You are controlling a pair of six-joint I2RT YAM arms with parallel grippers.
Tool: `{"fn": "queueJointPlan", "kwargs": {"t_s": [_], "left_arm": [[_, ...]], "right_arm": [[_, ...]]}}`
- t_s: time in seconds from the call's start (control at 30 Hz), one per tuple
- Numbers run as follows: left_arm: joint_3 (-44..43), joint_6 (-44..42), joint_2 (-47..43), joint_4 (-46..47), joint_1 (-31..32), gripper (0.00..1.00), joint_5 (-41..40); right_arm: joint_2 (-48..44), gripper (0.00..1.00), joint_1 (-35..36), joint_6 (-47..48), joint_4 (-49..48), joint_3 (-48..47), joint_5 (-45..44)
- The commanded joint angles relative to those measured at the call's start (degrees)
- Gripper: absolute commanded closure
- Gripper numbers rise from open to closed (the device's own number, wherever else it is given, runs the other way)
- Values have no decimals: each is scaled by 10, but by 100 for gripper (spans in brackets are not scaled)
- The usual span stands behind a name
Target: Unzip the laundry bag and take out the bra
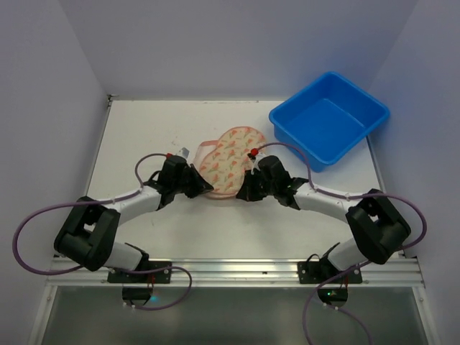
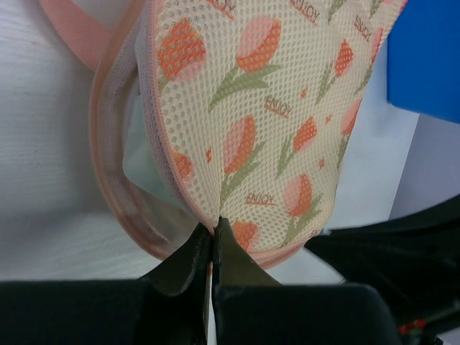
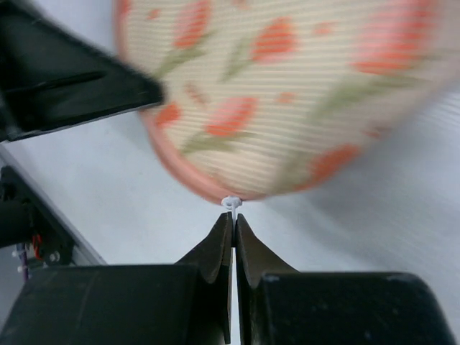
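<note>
The laundry bag [image 1: 228, 159] is cream mesh with an orange-pink tulip print and pink zipper trim, and lies mid-table. My left gripper [image 2: 214, 228] is shut on the near edge of its upper flap [image 2: 259, 122]. Left of the grip the flap stands apart from the pink rim [image 2: 108, 172], and white fabric [image 2: 138, 154] shows in the gap. I cannot make out the bra. My right gripper [image 3: 233, 218] is shut on the small white zipper pull [image 3: 231, 203] at the bag's near rim [image 3: 187, 180]. Seen from above, both grippers [image 1: 210, 189] [image 1: 239, 194] meet at the bag's near end.
A blue plastic tub [image 1: 329, 118] stands at the back right, close to the bag's far end. The bag's pink loop handle [image 2: 72, 29] lies on the white table at its left. In the right wrist view the other arm's black gripper [image 3: 65, 79] is at upper left.
</note>
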State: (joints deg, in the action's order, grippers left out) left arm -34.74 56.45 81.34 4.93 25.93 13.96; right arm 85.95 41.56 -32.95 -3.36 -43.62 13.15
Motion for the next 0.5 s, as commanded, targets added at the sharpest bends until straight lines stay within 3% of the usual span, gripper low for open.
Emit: {"fn": "queueJointPlan", "kwargs": {"t_s": [0.0, 0.37, 0.4, 0.47], "left_arm": [[30, -8, -35, 8, -18, 100, -21], [125, 2, -169, -25, -21, 100, -22], [123, -3, -180, -34, -21, 100, -36], [116, -21, -213, -70, -21, 100, -51]], "right_arm": [[-28, 100, -73, 19, 27, 27, 17], [-5, 97, -58, 53, 53, -5, 73], [-7, 92, -52, 59, 55, -11, 76], [-10, 62, -41, 64, 72, -19, 73]]}}
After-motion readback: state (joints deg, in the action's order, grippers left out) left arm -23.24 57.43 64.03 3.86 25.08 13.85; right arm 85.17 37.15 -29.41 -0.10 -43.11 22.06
